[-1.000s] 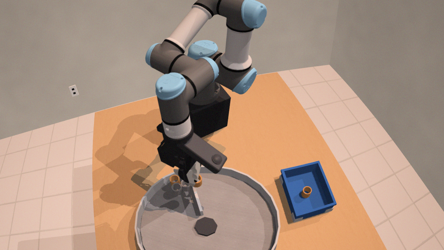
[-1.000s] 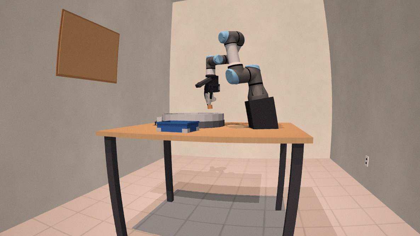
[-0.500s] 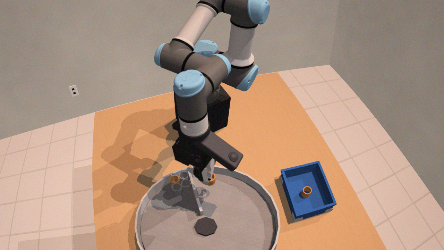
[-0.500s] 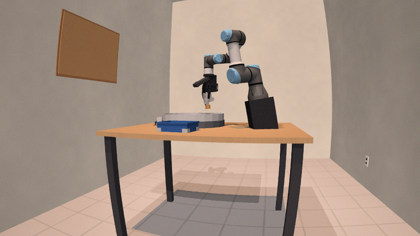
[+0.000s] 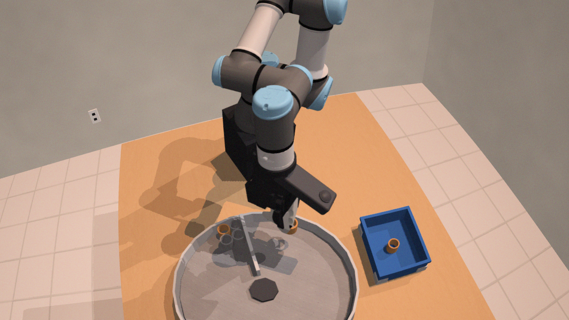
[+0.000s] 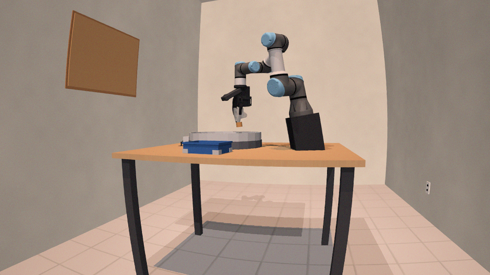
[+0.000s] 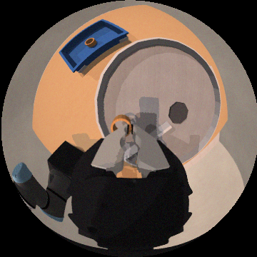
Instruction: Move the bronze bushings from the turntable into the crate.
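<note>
The end effector [image 5: 287, 223] is clamped on 1 short bronze bushing sleeve [image 5: 293, 226], hanging above the round grey turntable [image 5: 342, 248]. The open blue plastic crate [image 5: 419, 234], already holding 1 bronze bushing [image 5: 393, 245], lies well apart across the orange surface [image 5: 358, 159], beyond the turntable's rim.

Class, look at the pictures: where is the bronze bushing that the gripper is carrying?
The held bronze bushing hangs pinched in the gripper, above the turntable's far rim in the top view, left of the blue crate.
</note>
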`<action>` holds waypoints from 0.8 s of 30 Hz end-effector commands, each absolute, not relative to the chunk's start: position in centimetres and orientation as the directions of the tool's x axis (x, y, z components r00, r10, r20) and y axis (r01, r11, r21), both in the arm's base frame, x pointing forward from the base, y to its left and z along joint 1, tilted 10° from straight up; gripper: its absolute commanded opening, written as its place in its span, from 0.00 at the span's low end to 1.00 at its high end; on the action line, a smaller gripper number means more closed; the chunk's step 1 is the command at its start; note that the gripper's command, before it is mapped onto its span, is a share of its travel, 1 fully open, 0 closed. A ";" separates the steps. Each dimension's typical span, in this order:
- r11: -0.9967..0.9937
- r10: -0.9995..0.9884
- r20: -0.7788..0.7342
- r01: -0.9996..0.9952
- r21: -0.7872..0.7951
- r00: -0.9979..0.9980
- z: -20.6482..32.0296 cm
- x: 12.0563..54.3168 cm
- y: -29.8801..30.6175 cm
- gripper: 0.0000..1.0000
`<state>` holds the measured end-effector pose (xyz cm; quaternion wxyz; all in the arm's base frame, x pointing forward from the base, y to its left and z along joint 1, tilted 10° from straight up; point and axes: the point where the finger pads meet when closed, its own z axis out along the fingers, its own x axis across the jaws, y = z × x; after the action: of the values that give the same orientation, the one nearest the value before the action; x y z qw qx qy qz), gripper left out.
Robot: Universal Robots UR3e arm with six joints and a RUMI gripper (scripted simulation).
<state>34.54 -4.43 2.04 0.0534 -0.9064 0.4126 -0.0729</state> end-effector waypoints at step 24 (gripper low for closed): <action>-0.653 -0.756 0.091 -0.741 -0.155 0.648 2.8 36.4 5.1 0.00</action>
<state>36.07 4.02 2.64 0.0541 -0.9065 0.4122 -0.0733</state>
